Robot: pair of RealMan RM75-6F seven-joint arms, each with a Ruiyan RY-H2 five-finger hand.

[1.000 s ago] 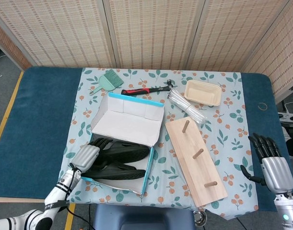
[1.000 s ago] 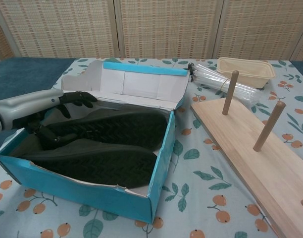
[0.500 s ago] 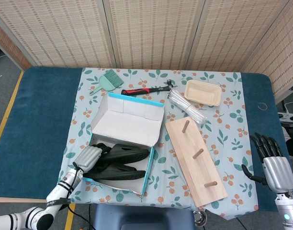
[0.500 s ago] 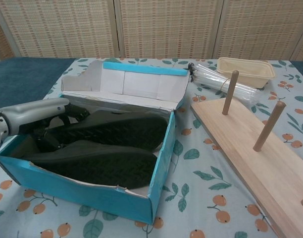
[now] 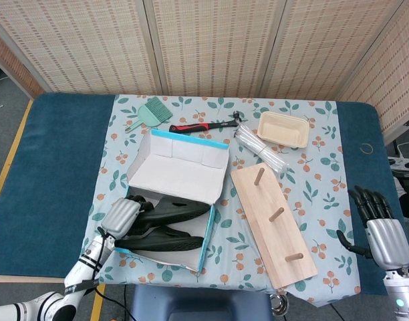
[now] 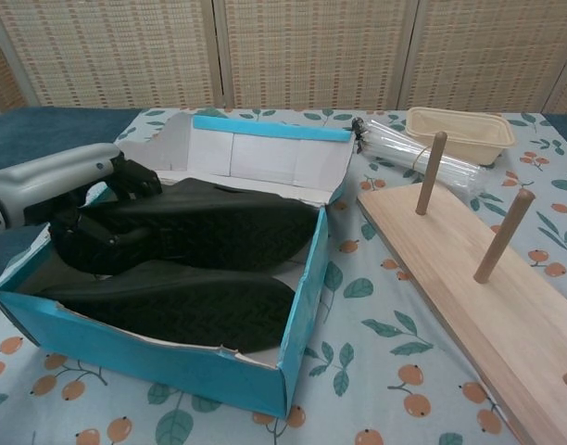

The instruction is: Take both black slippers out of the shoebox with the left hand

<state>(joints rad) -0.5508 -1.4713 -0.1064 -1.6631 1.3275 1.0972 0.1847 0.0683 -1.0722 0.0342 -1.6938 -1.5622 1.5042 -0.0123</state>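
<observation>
A blue shoebox [image 5: 208, 242] [image 6: 300, 311] with its lid folded back lies at the table's near left. Two black slippers are inside it. My left hand [image 5: 121, 215] [image 6: 56, 181] grips the heel end of the upper slipper [image 5: 174, 210] [image 6: 209, 227], which is raised and tilted above the box's rim. The lower slipper [image 5: 164, 239] [image 6: 172, 306] lies on its side on the box floor, sole facing the near side. My right hand [image 5: 381, 231] hangs at the table's far right edge, fingers apart, holding nothing.
A wooden board with three pegs [image 5: 273, 224] [image 6: 469, 269] lies right of the box. Behind are a red-handled hammer [image 5: 203, 125], a green brush [image 5: 150, 112], a beige tray [image 5: 283, 129] [image 6: 459, 133] and clear plastic tubes [image 5: 261, 150] [image 6: 418, 158].
My left hand closed on the upper slipper's heel and lifted it; the slipper now sits higher and tilted in the box. The right hand stayed put.
</observation>
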